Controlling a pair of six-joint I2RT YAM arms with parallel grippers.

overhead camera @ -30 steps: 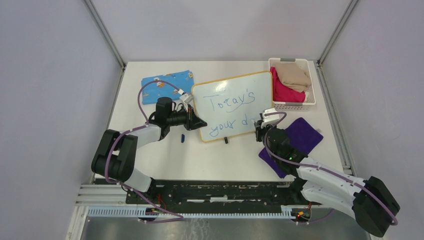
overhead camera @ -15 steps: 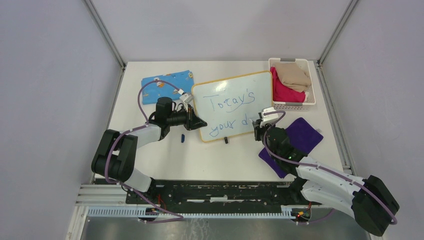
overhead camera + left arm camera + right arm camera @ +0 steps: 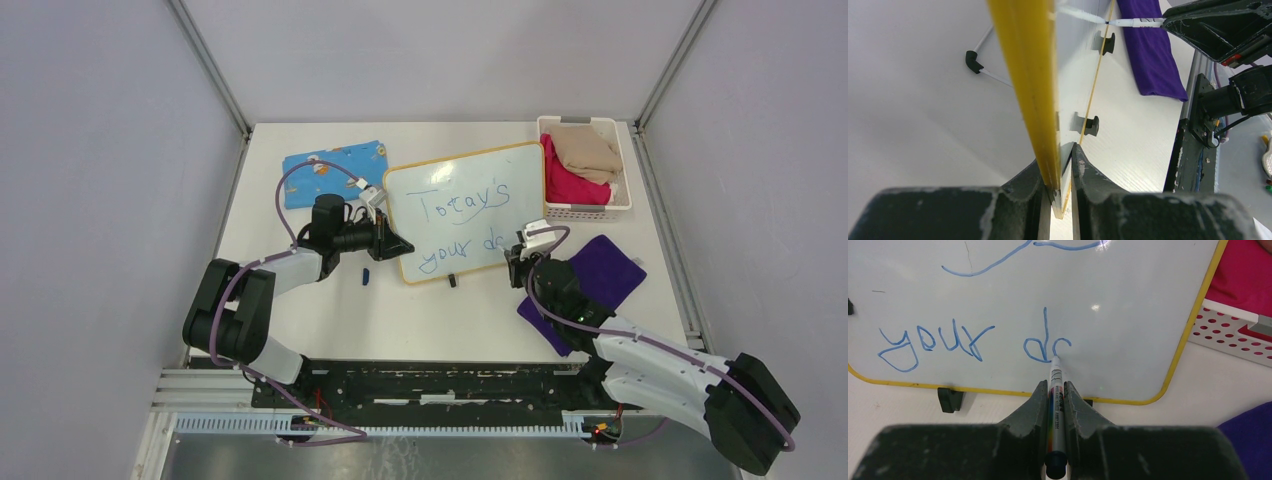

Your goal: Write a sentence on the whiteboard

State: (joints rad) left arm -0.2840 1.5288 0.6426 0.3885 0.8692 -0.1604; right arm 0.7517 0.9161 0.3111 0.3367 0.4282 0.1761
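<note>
The whiteboard [image 3: 455, 230] stands tilted on the table's middle, its yellow rim [image 3: 1025, 75] edge-on in the left wrist view. My left gripper [image 3: 398, 247] is shut on the board's left edge, one finger on each face [image 3: 1060, 150]. The sentence [image 3: 465, 203] is in blue: "Today's" above, "your" [image 3: 930, 342] and a "d" with a started letter [image 3: 1045, 347] below. My right gripper [image 3: 1053, 385] is shut on a white marker [image 3: 1056, 405], whose tip touches the board just right of the "d". From above, the right gripper [image 3: 515, 250] sits at the board's lower right corner.
A white basket [image 3: 590, 211] with beige and pink cloths stands at the back right. A purple cloth [image 3: 605, 265] lies under my right arm. A blue patterned cloth [image 3: 335, 165] lies behind the left gripper. A small blue cap [image 3: 366, 275] and the board's black clips [image 3: 452, 280] are near the front edge.
The marker has drawn a new curved stroke after the "d" while my right gripper shifted slightly. The left gripper and the board have stayed still.
</note>
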